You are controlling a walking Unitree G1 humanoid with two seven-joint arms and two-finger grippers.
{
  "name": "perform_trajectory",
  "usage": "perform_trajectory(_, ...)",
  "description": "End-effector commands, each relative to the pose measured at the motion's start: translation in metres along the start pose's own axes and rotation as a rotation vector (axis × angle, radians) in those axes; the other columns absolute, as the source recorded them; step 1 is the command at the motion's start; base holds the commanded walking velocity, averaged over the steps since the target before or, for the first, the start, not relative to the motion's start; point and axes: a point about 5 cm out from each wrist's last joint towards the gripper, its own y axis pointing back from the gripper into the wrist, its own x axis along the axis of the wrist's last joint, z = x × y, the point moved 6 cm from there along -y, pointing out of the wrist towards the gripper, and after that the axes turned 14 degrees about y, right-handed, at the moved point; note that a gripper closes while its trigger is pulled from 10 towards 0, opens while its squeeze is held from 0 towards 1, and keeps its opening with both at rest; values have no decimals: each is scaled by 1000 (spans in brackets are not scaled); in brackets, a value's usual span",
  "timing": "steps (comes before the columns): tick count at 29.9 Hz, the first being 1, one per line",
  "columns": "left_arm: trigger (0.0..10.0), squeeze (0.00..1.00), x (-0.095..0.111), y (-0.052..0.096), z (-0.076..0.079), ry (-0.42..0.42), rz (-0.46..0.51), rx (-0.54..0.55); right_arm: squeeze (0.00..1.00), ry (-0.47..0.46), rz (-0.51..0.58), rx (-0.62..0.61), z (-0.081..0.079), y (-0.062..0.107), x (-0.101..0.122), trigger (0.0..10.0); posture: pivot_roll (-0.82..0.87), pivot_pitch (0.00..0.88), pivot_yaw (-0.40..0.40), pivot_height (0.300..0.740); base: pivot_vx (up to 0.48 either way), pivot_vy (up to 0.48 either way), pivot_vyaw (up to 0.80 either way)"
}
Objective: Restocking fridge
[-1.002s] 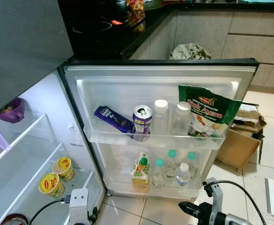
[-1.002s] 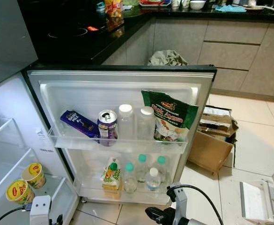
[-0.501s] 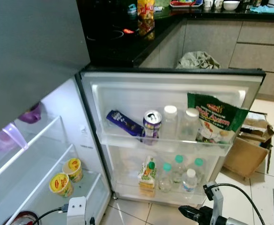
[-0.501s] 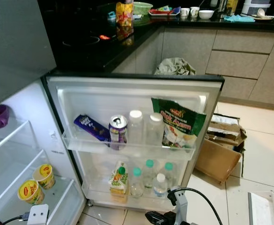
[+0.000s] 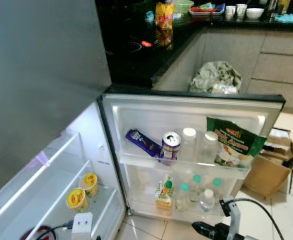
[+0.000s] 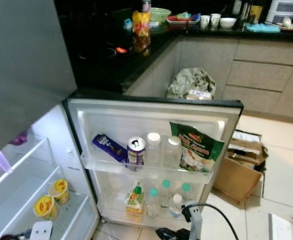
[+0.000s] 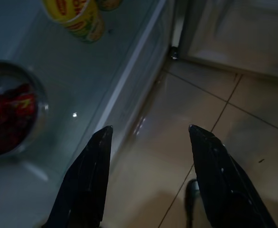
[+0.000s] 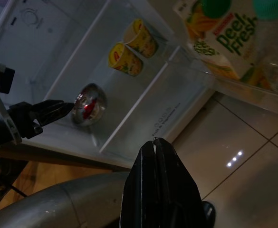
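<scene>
Black jaws of the left gripper [image 7: 148, 137] stand spread apart, empty, low over the tiled floor [image 7: 210, 137] by the fridge's bottom shelf [image 7: 58, 95], where a steel bowl of red food [image 7: 10, 114] and two yellow cups [image 5: 82, 192] sit. The right gripper [image 8: 155, 156] hangs low with its jaws pressed together, holding nothing. Beyond, the open fridge door [image 5: 191, 107] carries a juice carton [image 5: 164, 191] and small bottles [image 5: 199, 190] in its lower rack; above them rest a purple chocolate bar [image 5: 142, 143], a can [image 5: 170, 146], two clear bottles [image 5: 196, 146] and a green packet [image 5: 234, 145]. A cardboard box [image 5: 266, 172] lies on the floor to the right. Farthest back runs the dark tabletop [image 6: 136, 55].
</scene>
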Motion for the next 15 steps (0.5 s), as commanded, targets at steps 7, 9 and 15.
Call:
perform_trajectory(7, 10000, 0, -1, 0, 0, -18, -14, 0, 0, -22, -51, -31, 1, 2, -14, 10000, -96, 10, 17, 738, 0, 0, 0)
perform_trajectory(9, 10000, 0, -5, 1, -3, -16, -24, 9, 0, -53, -45, -61, 4, 6, -18, 10000, -98, 33, 18, 740, 0, 0, 0)
perform_trajectory(15, 10000, 0, -15, 4, -6, -44, -56, 12, 0, -68, -77, -114, 10, 15, -30, 10000, -105, 28, 19, 740, 0, 0, 0)
